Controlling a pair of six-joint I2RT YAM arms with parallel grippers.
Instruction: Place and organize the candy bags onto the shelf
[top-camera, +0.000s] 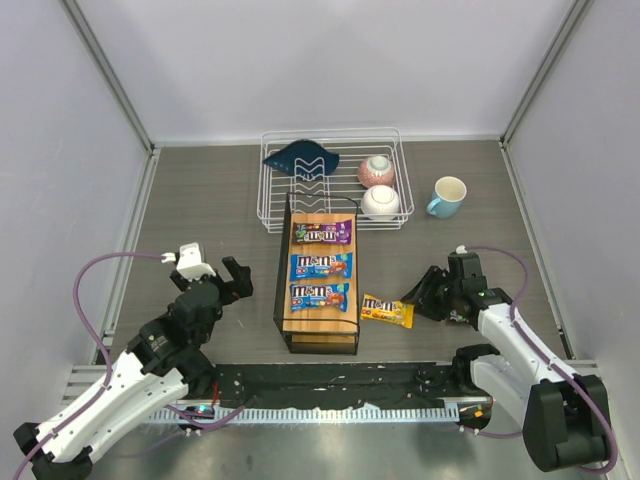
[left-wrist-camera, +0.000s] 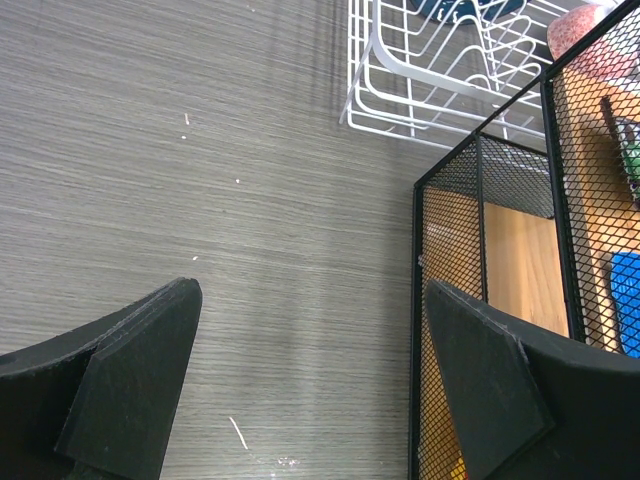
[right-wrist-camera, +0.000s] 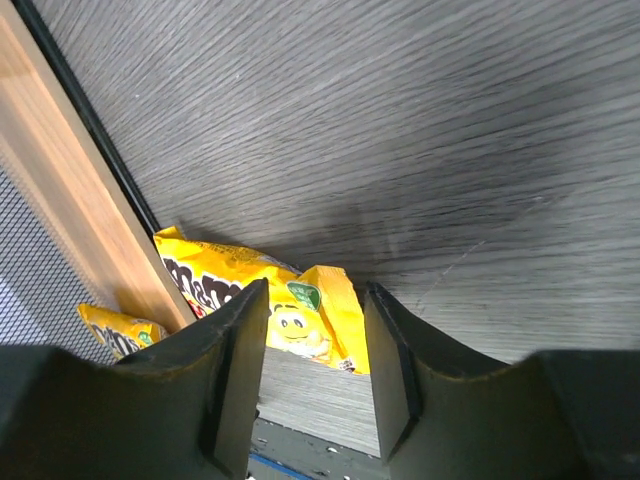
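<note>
Right tool (right-wrist-camera: 316, 292) stands low over the counter (top-camera: 200, 200) with its two fingers apart. One end of the yellow candy bag (top-camera: 387, 312) lies in the gap between them. It is not possible to tell if the fingers touch the bag. This bag lies flat on the counter, just beside the right side of the shelf (top-camera: 320, 324), near its front corner.

Three other bags lie in a row on the wooden top of the shelf: a purple bag (top-camera: 322, 233) at the far end, a blue bag (top-camera: 321, 265) in the middle and a second blue bag (top-camera: 320, 297) nearest to the arms.

On the left side of the shelf, the left tool (left-wrist-camera: 312, 300) hangs wide open over bare counter and holds nothing.

Behind the shelf stands a white wire rack (top-camera: 275, 200) with a dark blue dish (top-camera: 300, 158) and two bowls (top-camera: 378, 186) in it. A light blue mug (top-camera: 447, 196) stands on the counter to its right.
</note>
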